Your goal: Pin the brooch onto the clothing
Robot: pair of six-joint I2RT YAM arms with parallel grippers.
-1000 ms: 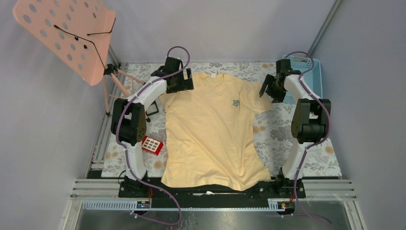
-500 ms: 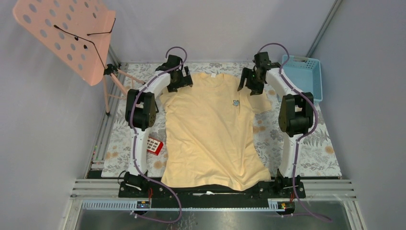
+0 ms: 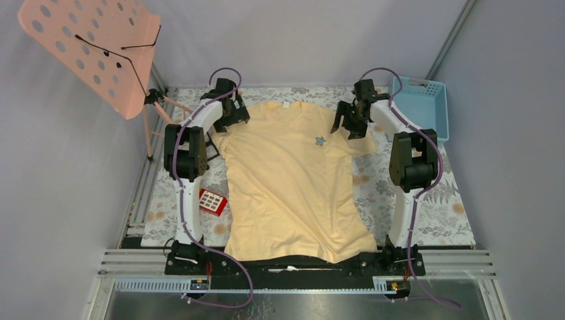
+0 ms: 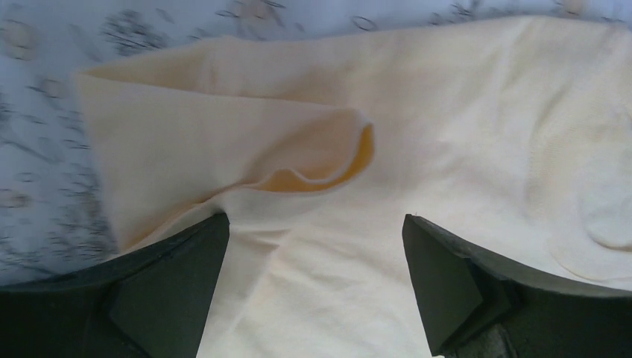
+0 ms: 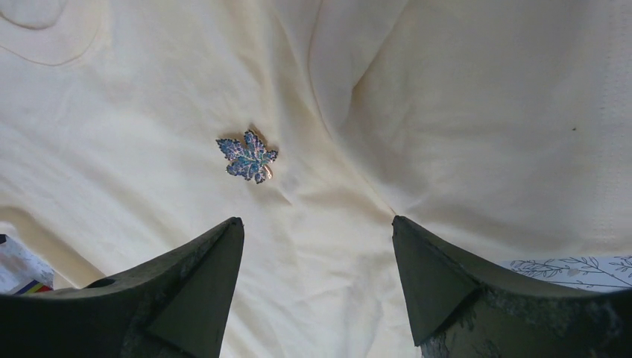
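Right wrist view showed the brooch (image 5: 248, 157) sitting on the clothing (image 5: 447, 112), just beyond the right gripper (image 5: 316, 224), whose jaws stood apart, holding nothing. The left gripper (image 4: 314, 220) gaped wide over a sleeve, empty.

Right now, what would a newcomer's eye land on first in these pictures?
The big pale yellow T-shirt spread flat mid-table, a tiny blue leaf-shaped brooch on its chest. The left gripper and right gripper hang open over its two shoulders. A pink perforated stand looms at the far left.
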